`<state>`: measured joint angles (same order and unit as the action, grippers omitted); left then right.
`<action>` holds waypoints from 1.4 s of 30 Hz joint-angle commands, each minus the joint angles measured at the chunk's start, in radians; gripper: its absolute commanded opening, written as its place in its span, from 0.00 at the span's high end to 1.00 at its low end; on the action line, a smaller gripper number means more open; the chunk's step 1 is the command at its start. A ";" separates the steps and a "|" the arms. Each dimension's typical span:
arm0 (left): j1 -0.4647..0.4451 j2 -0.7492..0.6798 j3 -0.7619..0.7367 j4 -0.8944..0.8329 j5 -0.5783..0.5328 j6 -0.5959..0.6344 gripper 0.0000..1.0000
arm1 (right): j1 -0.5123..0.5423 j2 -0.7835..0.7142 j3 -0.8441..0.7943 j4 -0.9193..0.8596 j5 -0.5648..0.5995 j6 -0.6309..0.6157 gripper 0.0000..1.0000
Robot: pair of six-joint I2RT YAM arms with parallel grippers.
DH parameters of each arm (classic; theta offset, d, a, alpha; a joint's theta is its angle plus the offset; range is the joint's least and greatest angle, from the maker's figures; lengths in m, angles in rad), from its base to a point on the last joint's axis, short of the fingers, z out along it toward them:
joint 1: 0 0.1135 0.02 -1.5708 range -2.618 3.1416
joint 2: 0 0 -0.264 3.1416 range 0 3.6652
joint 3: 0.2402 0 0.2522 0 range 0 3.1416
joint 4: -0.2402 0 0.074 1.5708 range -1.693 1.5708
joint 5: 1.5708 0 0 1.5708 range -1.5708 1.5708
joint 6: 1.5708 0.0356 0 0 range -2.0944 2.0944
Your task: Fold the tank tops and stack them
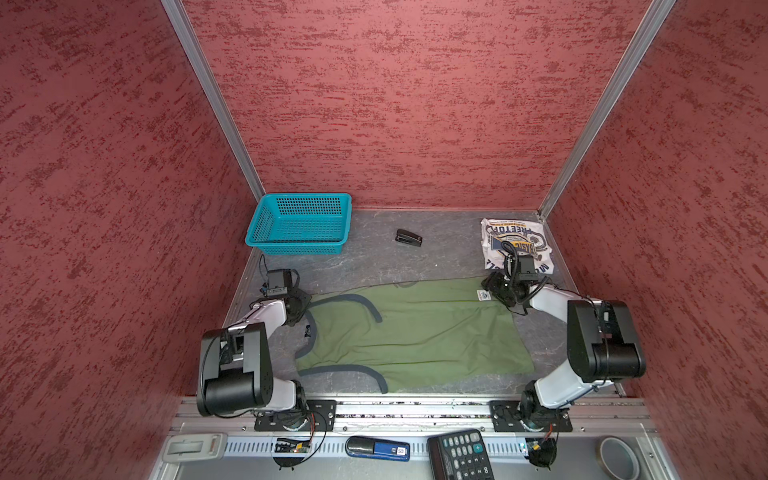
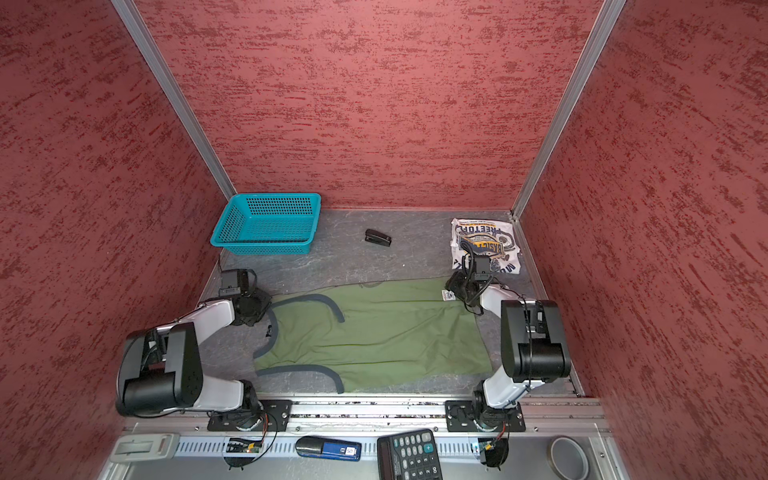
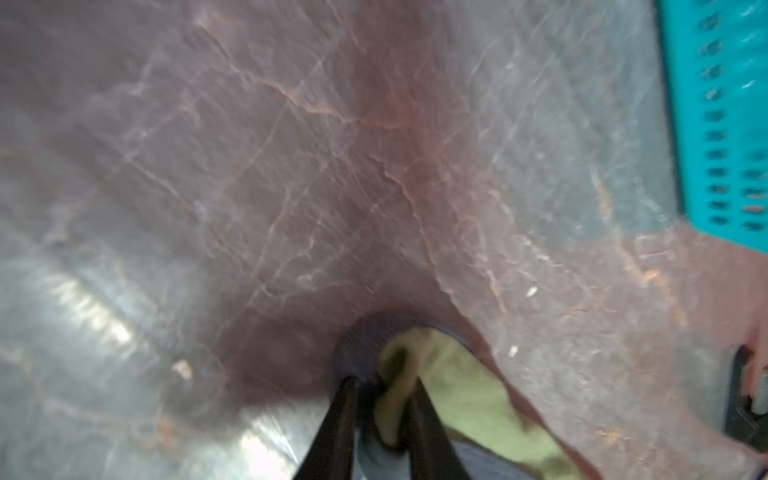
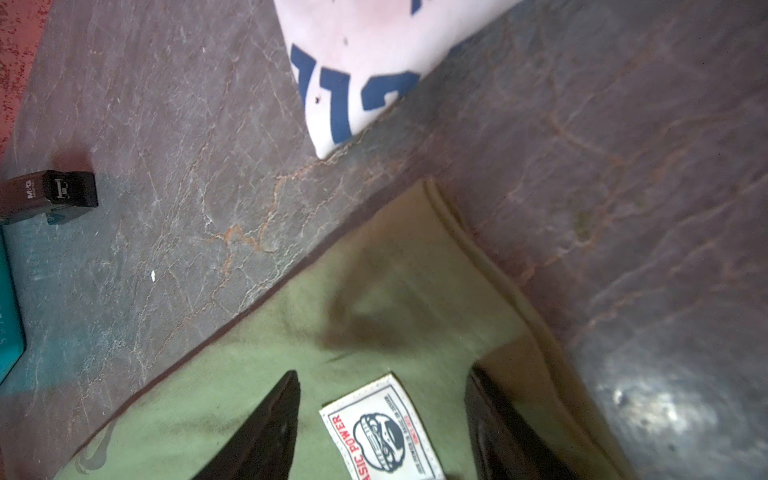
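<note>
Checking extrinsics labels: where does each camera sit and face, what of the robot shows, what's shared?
Top views: high over the front rail, facing down onto the table; both arms show.
Left wrist: behind the left gripper, facing the olive tank top strap between its jaws, basket beyond.
Right wrist: behind the right gripper, open jaws over that top's label, white tank top beyond.
Shared: olive tank top in all.

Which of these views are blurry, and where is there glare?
Left wrist view: smeared throughout, glare streaks on the table. Right wrist view: mostly sharp, label on the olive tank top legible. Both top views: sharp, evenly lit.
</note>
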<state>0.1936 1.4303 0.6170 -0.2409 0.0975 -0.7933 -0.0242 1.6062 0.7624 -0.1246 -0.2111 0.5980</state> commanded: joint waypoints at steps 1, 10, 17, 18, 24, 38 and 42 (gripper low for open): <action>0.008 0.004 0.031 0.016 0.046 0.021 0.57 | -0.007 -0.023 -0.023 -0.065 0.011 -0.003 0.35; -0.146 -0.281 0.102 -0.258 -0.171 0.054 0.18 | 0.002 -0.206 -0.016 -0.190 0.088 -0.037 0.14; -0.558 -0.143 0.175 -0.237 -0.154 -0.007 0.20 | 0.085 -0.212 -0.015 -0.232 0.105 -0.050 0.16; -0.606 -0.087 0.197 -0.223 -0.138 -0.013 0.21 | 0.095 -0.199 -0.018 -0.225 0.105 -0.050 0.16; -0.764 0.149 0.303 -0.133 -0.098 0.001 0.28 | 0.167 -0.111 -0.023 -0.183 0.093 -0.030 0.17; -0.596 0.349 0.344 -0.083 -0.123 0.119 0.36 | 0.325 0.073 0.019 -0.068 0.037 0.059 0.18; -0.510 0.370 0.369 -0.037 -0.103 0.171 0.37 | 0.339 0.141 0.101 -0.056 0.018 0.064 0.18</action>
<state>-0.3626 1.7569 0.9890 -0.2901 0.0006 -0.6842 0.2985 1.6730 0.8463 -0.1349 -0.1486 0.6254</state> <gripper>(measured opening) 0.629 0.818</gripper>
